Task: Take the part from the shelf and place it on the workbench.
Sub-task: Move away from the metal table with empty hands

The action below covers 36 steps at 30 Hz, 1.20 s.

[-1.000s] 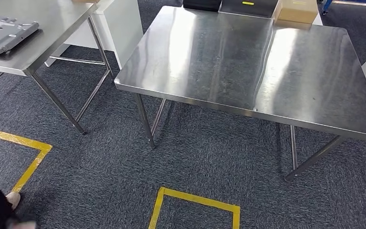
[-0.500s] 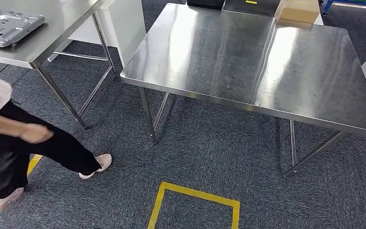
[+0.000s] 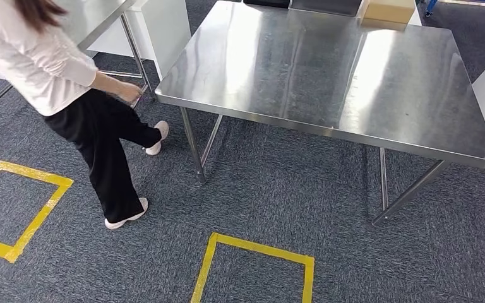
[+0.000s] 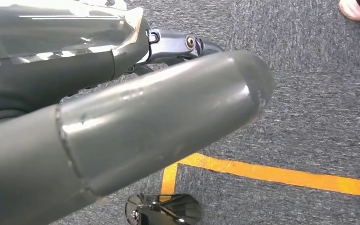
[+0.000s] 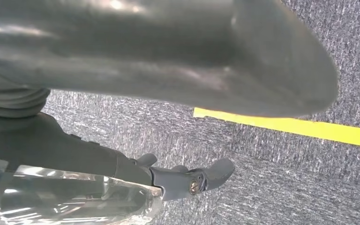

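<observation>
Head view: cannot tell where the part lies. Steel workbench (image 3: 328, 76) ahead, with a cardboard box (image 3: 388, 11) at its far edge. Left of its near left corner, a person (image 3: 50, 63) in mid-step on the grey carpet (image 3: 278, 196), in front of a second steel table (image 3: 101, 12). Yellow tape squares (image 3: 252, 252) on the near floor. Left hand (image 4: 145, 117) and right hand (image 5: 159, 56) hanging over carpet and tape. Both are spread and empty.

A workshop or test lab is being shown: steel workbenches (image 3: 328, 76) are standing on grey carpet (image 3: 278, 202) marked with yellow tape squares (image 3: 252, 265).
</observation>
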Each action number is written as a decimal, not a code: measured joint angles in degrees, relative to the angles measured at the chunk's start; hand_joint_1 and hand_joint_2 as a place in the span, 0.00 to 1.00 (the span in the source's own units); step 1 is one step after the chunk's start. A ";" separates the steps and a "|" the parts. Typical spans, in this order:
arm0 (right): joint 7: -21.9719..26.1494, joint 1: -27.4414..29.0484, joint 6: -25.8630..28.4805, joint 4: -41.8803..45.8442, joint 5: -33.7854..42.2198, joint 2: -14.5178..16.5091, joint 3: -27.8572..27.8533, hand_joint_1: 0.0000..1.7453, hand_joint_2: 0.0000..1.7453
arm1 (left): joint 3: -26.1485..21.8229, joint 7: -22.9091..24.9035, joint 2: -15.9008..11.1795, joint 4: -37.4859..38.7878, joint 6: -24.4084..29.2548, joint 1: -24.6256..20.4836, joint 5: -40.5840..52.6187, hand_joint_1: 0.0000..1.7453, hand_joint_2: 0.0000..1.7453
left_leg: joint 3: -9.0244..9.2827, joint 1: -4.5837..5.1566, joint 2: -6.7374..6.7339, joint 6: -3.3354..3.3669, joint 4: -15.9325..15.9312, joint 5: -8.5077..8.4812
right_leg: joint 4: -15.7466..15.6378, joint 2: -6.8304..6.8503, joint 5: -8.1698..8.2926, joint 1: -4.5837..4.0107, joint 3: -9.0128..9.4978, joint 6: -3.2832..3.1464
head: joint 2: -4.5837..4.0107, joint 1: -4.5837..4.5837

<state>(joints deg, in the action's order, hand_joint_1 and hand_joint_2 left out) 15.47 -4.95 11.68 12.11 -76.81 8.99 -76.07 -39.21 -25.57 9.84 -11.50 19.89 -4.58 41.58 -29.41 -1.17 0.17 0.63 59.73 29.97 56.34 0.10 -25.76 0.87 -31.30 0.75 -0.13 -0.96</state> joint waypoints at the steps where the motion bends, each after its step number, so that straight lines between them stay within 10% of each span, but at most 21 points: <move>1: 0.01 -0.03 -0.01 0.00 -0.01 0.01 0.07 0.00 0.00 | 0.00 -0.03 -0.01 0.00 0.00 -0.02 -0.01 0.00 0.00 | 1.04 0.15 0.07 0.24 -2.02 -0.43 | 0.09 0.02 0.22 -0.11 -0.17 0.34 | 0.00 0.03; 5: 0.03 -0.05 -0.01 0.00 -0.09 -0.04 0.27 0.00 0.00 | -0.04 -0.09 0.03 0.02 0.04 0.07 -0.13 0.00 0.00 | 0.40 0.50 -0.11 1.66 -2.96 -1.62 | 0.93 0.06 0.17 -0.20 -1.13 1.75 | 0.00 0.07; 9: 0.04 -0.01 -0.01 0.00 -0.17 -0.08 0.34 0.00 0.00 | -0.13 -0.19 0.06 0.02 0.04 -0.08 -0.17 0.00 0.00 | -2.05 0.68 -0.55 2.96 -3.26 -3.77 | 12.70 -0.02 -8.20 -0.12 -5.36 0.96 | 0.00 0.62; 11: 0.04 0.00 -0.01 0.00 -0.15 -0.08 0.35 0.00 0.00 | -0.15 -0.20 0.07 0.02 0.02 -0.07 -0.12 0.00 0.00 | -3.60 0.84 -0.71 2.95 -3.20 -4.90 | 16.71 -0.02 -9.24 -0.12 -5.47 1.60 | 0.00 0.63; 14: 0.04 -0.08 0.02 0.00 -0.08 -0.09 0.35 0.00 0.00 | -0.15 -0.20 0.10 0.02 -0.03 -0.08 -0.02 0.00 0.00 | -5.58 1.01 -0.71 2.57 -3.12 -6.58 | 8.16 -0.01 -5.66 -0.15 1.70 2.65 | 0.00 0.63; 16: 0.04 -0.24 0.06 0.00 -0.01 -0.11 0.35 0.00 0.00 | -0.16 -0.20 0.14 0.02 -0.06 -0.10 0.08 0.00 0.00 | -6.28 1.18 -0.71 2.01 -3.13 -7.63 | -0.34 -0.06 -5.29 -0.56 6.95 1.99 | 0.00 0.56; 19: 0.04 -0.22 0.08 -0.01 0.02 -0.10 0.35 0.00 0.00 | -0.17 -0.10 0.17 0.03 -0.08 -0.07 0.30 0.00 0.00 | -6.65 1.15 -0.69 1.07 -3.28 -9.02 | -3.21 -0.12 -5.07 -0.78 7.52 0.63 | 0.00 0.37; 21: 0.03 -0.15 0.08 -0.01 0.02 -0.03 0.35 0.00 0.00 | -0.21 0.00 0.15 0.04 -0.05 0.01 0.34 0.00 0.00 | -7.42 0.94 -0.41 0.43 -1.65 -6.83 | -3.27 0.09 -4.06 -0.19 6.76 -0.52 | 0.00 0.14; 25: 0.00 -0.09 0.08 0.00 0.02 0.07 0.37 0.00 0.00 | -0.24 0.07 0.09 0.07 -0.02 0.08 0.40 0.00 0.00 | -10.19 0.37 -0.03 -0.75 11.63 3.51 | -3.17 0.43 -1.71 0.01 4.16 -1.69 | 0.00 -0.22; 27: 0.00 0.00 0.14 0.00 0.14 0.17 0.36 0.00 0.00 | -0.23 0.07 0.06 0.06 -0.07 0.06 0.50 0.00 0.00 | -8.83 -0.12 -0.05 -1.24 13.67 2.29 | -2.67 0.50 -0.77 0.09 2.79 -1.30 | 0.00 -0.23; 29: -0.01 0.06 0.33 0.00 0.38 0.34 0.35 0.00 0.00 | -0.22 0.11 0.01 0.05 -0.17 -0.03 0.62 0.00 0.00 | -3.94 -0.68 -0.04 -1.58 8.12 -0.64 | -1.60 0.48 -0.18 0.28 1.30 -0.71 | 0.00 -0.27; 32: -0.05 0.05 0.70 0.00 0.70 0.60 0.35 0.00 0.00 | -0.21 0.21 -0.02 0.05 -0.43 -0.29 0.89 0.00 0.00 | 2.23 -0.56 0.27 -1.42 -1.93 -0.15 | -0.13 0.48 0.61 0.15 -0.76 0.53 | 0.00 -0.26; 36: -0.07 0.16 0.86 -0.01 0.89 0.82 0.35 0.00 0.00 | -0.21 0.33 -0.15 0.07 -0.45 -0.35 0.97 0.00 0.00 | 0.99 -0.04 0.04 0.82 -3.66 -0.57 | 1.43 0.37 0.34 -0.11 -2.70 2.10 | 0.00 -0.15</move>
<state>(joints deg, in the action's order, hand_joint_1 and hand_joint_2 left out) 15.41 -4.79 12.54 12.10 -75.91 9.81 -75.71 -39.42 -25.24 9.69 -11.43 19.44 -4.93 42.55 -28.42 -1.20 0.21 1.45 56.07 29.40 57.77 0.47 -25.42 0.76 -34.00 2.86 -0.13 -1.11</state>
